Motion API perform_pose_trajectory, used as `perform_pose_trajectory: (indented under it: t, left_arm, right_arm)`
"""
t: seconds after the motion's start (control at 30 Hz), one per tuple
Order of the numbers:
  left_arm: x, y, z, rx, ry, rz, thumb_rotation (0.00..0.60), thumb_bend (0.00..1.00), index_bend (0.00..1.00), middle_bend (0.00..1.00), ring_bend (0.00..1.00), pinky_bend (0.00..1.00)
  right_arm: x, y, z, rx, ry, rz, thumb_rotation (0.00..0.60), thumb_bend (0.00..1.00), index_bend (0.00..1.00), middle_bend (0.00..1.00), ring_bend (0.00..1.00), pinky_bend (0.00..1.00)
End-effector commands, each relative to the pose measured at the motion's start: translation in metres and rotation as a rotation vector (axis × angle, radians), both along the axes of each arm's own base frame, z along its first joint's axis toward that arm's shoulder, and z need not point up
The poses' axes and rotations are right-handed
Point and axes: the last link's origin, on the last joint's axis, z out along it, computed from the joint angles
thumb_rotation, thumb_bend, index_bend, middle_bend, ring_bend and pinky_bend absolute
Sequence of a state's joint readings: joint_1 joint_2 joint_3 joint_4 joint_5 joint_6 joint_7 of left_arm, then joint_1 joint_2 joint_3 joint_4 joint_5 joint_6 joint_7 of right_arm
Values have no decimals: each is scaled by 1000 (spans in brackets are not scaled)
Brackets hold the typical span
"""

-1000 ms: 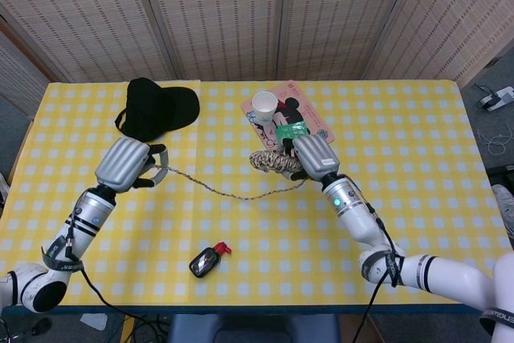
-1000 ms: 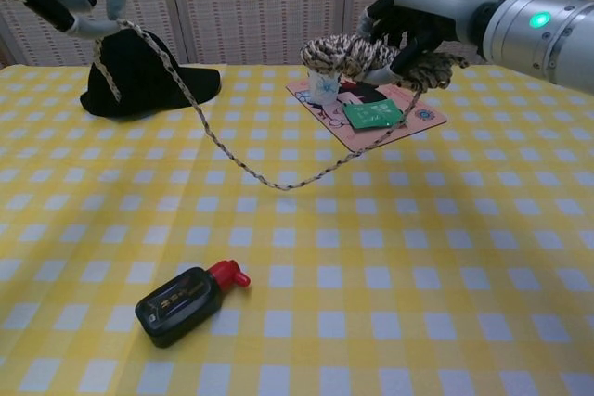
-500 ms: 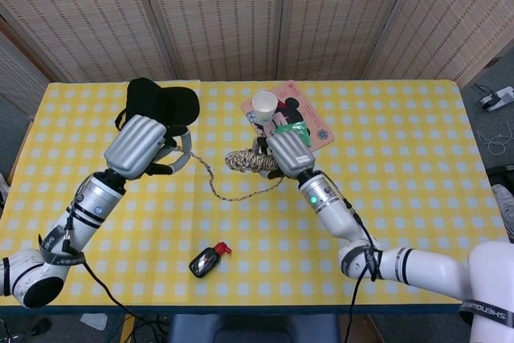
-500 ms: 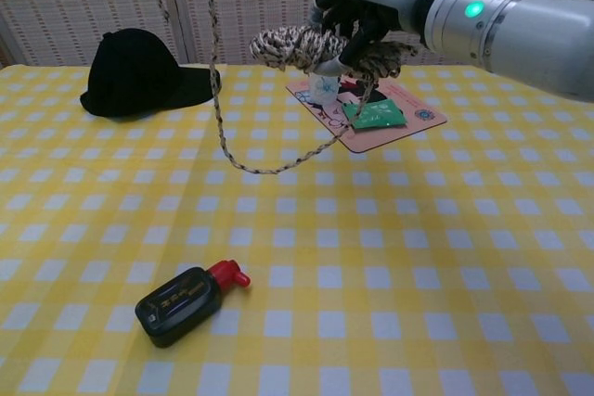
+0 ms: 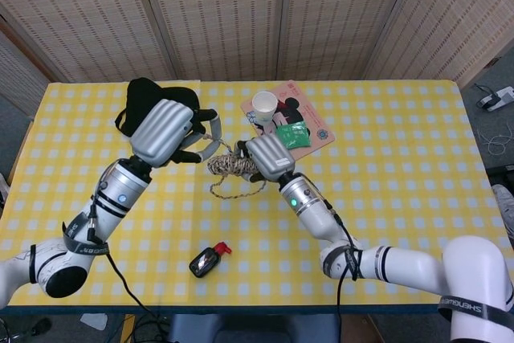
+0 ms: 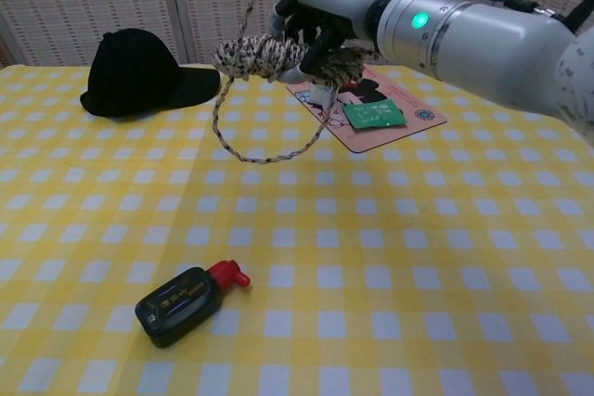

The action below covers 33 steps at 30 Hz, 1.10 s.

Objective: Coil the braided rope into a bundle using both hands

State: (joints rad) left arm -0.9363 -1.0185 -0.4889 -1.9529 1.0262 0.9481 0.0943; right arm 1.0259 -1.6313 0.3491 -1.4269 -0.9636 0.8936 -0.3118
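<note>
Black cap (image 5: 148, 106): a dark fabric baseball cap lies at the far left of the yellow-and-white checked tablecloth (image 5: 418, 190), partly hidden in the head view behind the left hand.
Left hand (image 5: 167, 130): silver-backed and raised above the table, its dark fingers curl around a strand of the rope — in the chest view only the strand shows, rising out of the top edge.
Braided rope (image 6: 260, 55): a tan-and-black speckled cord, most of it wound into a thick bundle held in the air between the two hands; one loose loop hangs from the bundle above the cloth.
Right hand (image 5: 269, 157): grey-shelled, its dark fingers wrap the right end of the bundle and hold it off the table — a green light glows on the wrist behind it.
Black bottle (image 6: 181, 301): a small, flat, dark bottle with a red cap lies on its side near the front edge, well apart from the rope.
Pink mat (image 6: 413, 116): a printed pink card at the back carries a white paper cup (image 5: 264, 104) and a green packet (image 6: 374, 114).
</note>
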Motion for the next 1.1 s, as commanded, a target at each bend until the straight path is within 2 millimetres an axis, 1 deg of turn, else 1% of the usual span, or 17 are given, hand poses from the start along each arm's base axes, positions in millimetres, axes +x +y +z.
perform_pose_trajectory:
  t: [0.03, 0.2, 0.33, 0.43, 0.57, 0.67, 0.77, 0.9, 1.1]
  left_arm:
    - [11, 5, -3, 2, -23, 5, 600, 397, 752, 1000, 1000, 1000]
    - [21, 12, -8, -3, -37, 33, 600, 397, 752, 1000, 1000, 1000]
    - [26, 12, -12, 2, -23, 34, 600, 398, 752, 1000, 1000, 1000]
    - [31, 11, -15, -13, -29, 36, 600, 397, 752, 1000, 1000, 1000]
    - [37, 15, -18, -19, -40, 46, 600, 398, 752, 1000, 1000, 1000]
    - [39, 20, -20, -15, -37, 64, 600, 397, 752, 1000, 1000, 1000]
    - [36, 27, -20, -4, -30, 93, 600, 398, 752, 1000, 1000, 1000]
    - [27, 39, -22, 16, -5, 141, 600, 398, 750, 1000, 1000, 1000]
    - [12, 55, -26, 35, 32, 217, 600, 397, 747, 1000, 1000, 1000]
  right_arm:
    - [2, 2, -4, 3, 5, 12, 600, 550, 736, 597, 539, 628]
    - [5, 3, -7, -5, -8, 30, 600, 538, 737, 598, 539, 627]
    - [4, -2, -5, -30, -48, 14, 600, 537, 742, 600, 539, 627]
    - [5, -3, -8, -29, -60, 16, 600, 536, 749, 602, 539, 627]
    - [10, 2, -16, -4, -42, 54, 600, 506, 752, 603, 539, 627]
    - [10, 6, -18, 11, -35, 85, 600, 470, 752, 603, 539, 627]
    - [7, 10, -16, 22, -52, 110, 600, 445, 754, 606, 539, 627]
    - [0, 13, -11, 33, -102, 131, 600, 432, 761, 611, 539, 627]
    - [-9, 15, -3, 34, -216, 154, 600, 405, 769, 615, 545, 627]
